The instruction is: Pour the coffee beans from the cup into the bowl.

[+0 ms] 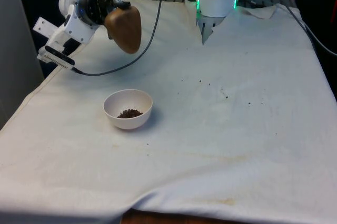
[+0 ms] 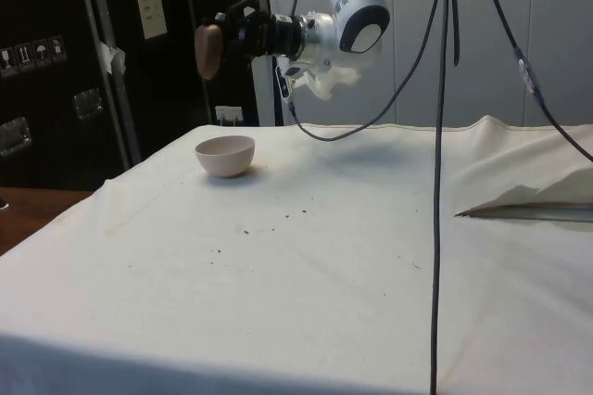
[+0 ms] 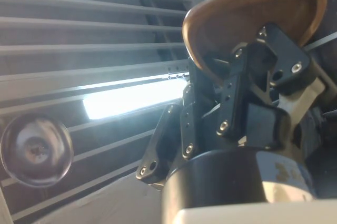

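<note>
A brown wooden cup (image 1: 125, 28) hangs in the air, tipped right over, with my gripper (image 1: 114, 9) shut on its rim. It is above the table, higher than and farther back than the white bowl (image 1: 113, 101). A small heap of coffee beans (image 1: 129, 113) lies in the bowl. In the side view the cup (image 2: 208, 50) hangs well above the bowl (image 2: 225, 155), with the gripper (image 2: 229, 36) level beside it. In the wrist view the black fingers (image 3: 274, 50) clamp the cup's wall (image 3: 247, 13). The cup's inside is hidden.
A few stray beans (image 1: 224, 93) lie on the white cloth at mid-table, also in the side view (image 2: 269, 223). A black cable (image 1: 131, 61) loops from the arm over the cloth. Another cable (image 2: 438, 182) hangs down in the side view. The cloth's near edge sags at the front (image 1: 158, 211).
</note>
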You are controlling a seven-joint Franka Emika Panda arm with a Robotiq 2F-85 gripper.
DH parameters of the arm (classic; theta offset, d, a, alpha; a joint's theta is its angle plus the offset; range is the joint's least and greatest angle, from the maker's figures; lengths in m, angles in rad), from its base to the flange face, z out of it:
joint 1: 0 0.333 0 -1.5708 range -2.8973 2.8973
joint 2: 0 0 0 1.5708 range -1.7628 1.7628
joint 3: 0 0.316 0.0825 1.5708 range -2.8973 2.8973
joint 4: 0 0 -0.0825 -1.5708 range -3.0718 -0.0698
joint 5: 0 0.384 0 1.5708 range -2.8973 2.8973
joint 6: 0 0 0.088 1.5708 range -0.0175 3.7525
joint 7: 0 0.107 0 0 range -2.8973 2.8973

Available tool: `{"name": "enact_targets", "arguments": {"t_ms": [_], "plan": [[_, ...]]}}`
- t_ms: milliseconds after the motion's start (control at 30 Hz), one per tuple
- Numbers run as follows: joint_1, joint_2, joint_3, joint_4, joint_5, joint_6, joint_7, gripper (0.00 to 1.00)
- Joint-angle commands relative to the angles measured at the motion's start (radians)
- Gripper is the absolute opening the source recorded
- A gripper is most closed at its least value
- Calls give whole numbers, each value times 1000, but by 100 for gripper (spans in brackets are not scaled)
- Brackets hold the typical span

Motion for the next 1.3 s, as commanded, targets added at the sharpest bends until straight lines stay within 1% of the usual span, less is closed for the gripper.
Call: {"name": "enact_targets", "arguments": {"t_ms": [0, 67, 167, 200, 267, 433, 467, 500, 667, 700, 733, 767, 900, 933, 967, 1000, 1033, 1200, 1267], "plan": [[-1, 0, 0, -1, 0, 0, 2, 3], [0, 0, 0, -1, -1, 1, -1, 3], [6, -2, -2, -4, -6, 3, -13, 3], [2, 0, 0, -1, -2, 0, -11, 3], [13, -5, -5, -7, -16, 6, -28, 3], [27, -13, -10, -11, -38, 15, -57, 3], [17, -4, -2, -2, -31, 1, -59, 3], [30, -15, -11, -12, -42, 17, -62, 3], [44, -24, -13, -16, -66, 29, -89, 3], [50, -28, -13, -18, -75, 35, -100, 3], [38, -17, -4, -7, -72, 16, -102, 3], [52, -30, -13, -19, -80, 38, -105, 3], [63, -40, -13, -24, -100, 52, -128, 3], [68, -45, -12, -27, -109, 61, -138, 3], [71, -47, -12, -28, -114, 66, -143, 3], [57, -37, -4, -17, -108, 44, -141, 3], [73, -49, -12, -29, -119, 70, -148, 3], [86, -59, -13, -31, -147, 98, -175, 3], [89, -62, -13, -30, -157, 108, -182, 3]]}}
